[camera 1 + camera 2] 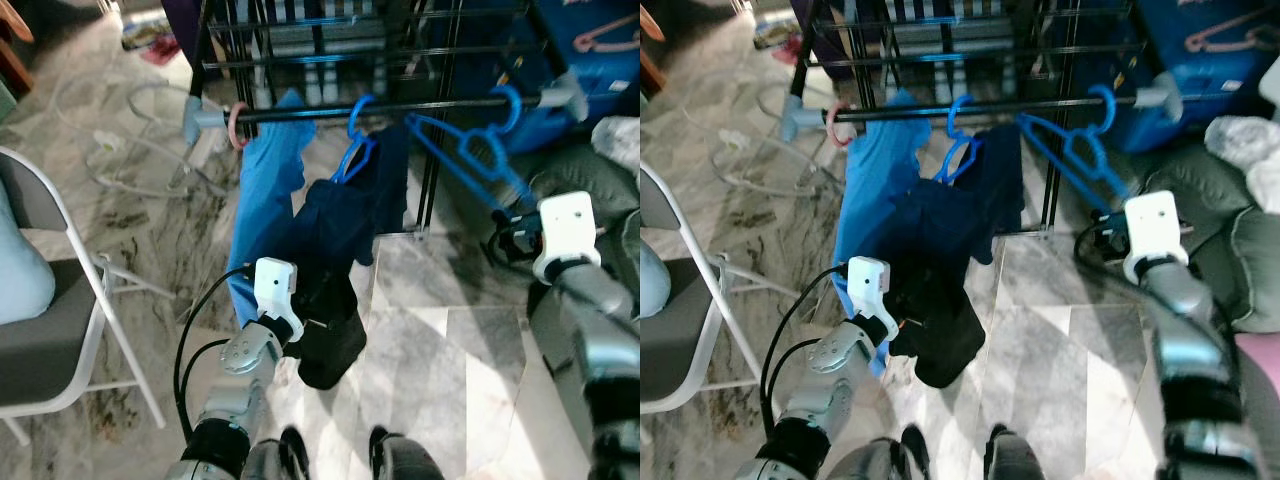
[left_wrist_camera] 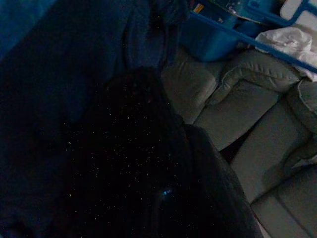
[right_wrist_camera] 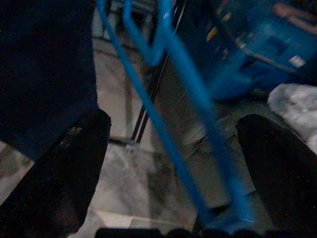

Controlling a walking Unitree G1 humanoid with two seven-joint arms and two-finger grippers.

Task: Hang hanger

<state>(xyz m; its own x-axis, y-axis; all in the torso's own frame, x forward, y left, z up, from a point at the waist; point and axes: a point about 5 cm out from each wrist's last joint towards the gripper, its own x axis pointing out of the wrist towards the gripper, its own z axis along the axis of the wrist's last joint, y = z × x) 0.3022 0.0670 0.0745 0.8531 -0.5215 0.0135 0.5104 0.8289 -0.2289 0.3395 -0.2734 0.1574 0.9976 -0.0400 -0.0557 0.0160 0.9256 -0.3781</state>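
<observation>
Right gripper [image 3: 168, 218] has its two black fingers [image 3: 54, 173] spread wide, w/ the blue hanger [image 1: 470, 150] passing between them; no pad looks pressed on the plastic, so open, not clamping. Hanger's hook is already over the black rail [image 1: 400, 108] near its right end, body slanting down toward the gripper. Further along the rail toward the middle: a second blue hanger [image 1: 352, 150] w/ a dark garment [image 1: 340, 230], then a light blue cloth [image 1: 268, 200] near the left end. Left gripper [image 1: 310, 330] sits low against the dark garment's bottom; can't tell finger state, too dark. Step looks like release after hooking, nearly done imo. Next: pull right gripper straight back & down w/o snagging the hanger's lower bar, or the hook could lift off.
</observation>
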